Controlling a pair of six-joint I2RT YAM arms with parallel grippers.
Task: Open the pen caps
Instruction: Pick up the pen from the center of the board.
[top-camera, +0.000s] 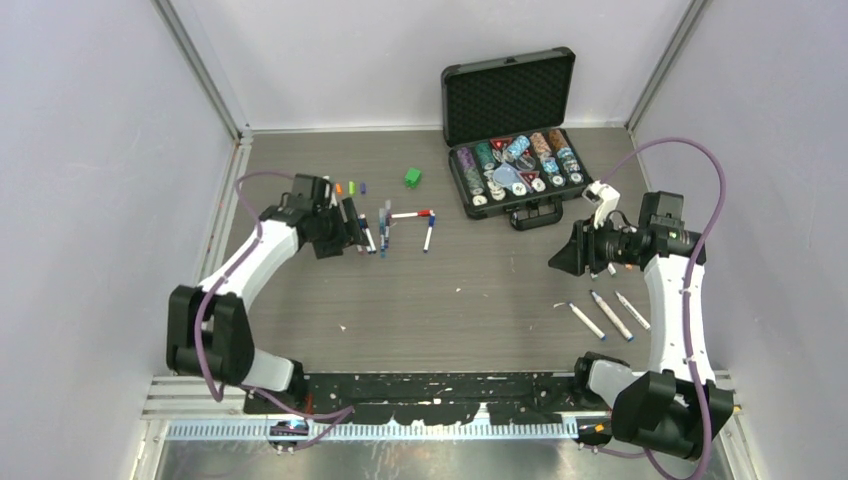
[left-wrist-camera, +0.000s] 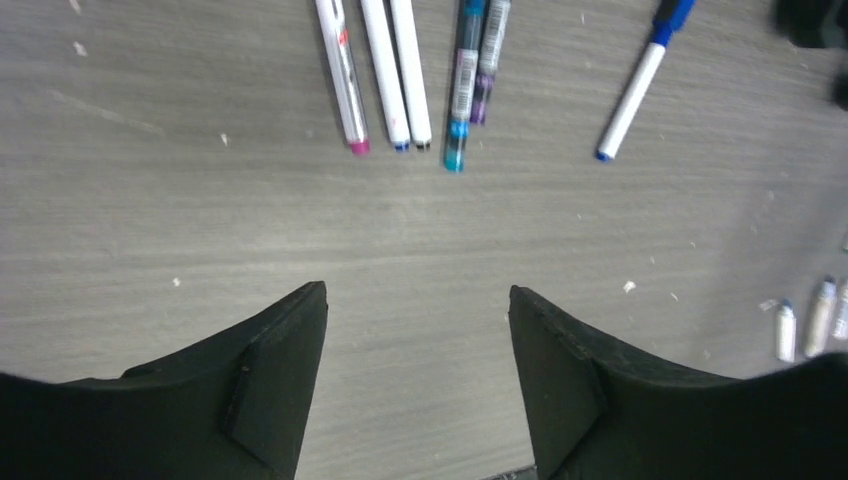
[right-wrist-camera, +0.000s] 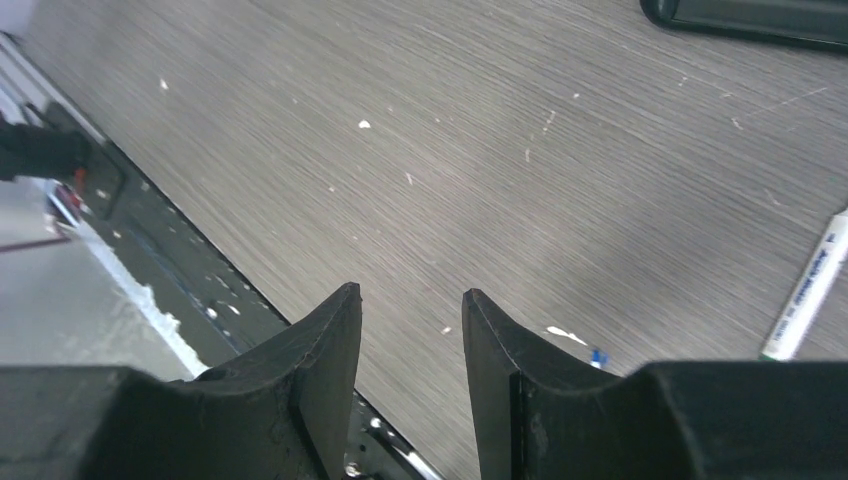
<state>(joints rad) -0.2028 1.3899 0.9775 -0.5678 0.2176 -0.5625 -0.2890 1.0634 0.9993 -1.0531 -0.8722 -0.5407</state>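
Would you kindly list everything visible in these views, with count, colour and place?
row of pens: five, white or grey barrels, left side
separate pens: two, white, red and blue ends, right of row
near pens: three, whitish, near right
loose caps: three, orange, green, blue, far left
cube: one, green, far centre
case: one, black, open, far right
chips: many, multicoloured, in case
left hand: one, black, open, empty
right hand: one, black, open, empty

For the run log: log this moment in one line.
left gripper: open, empty, near pens | right gripper: open, empty
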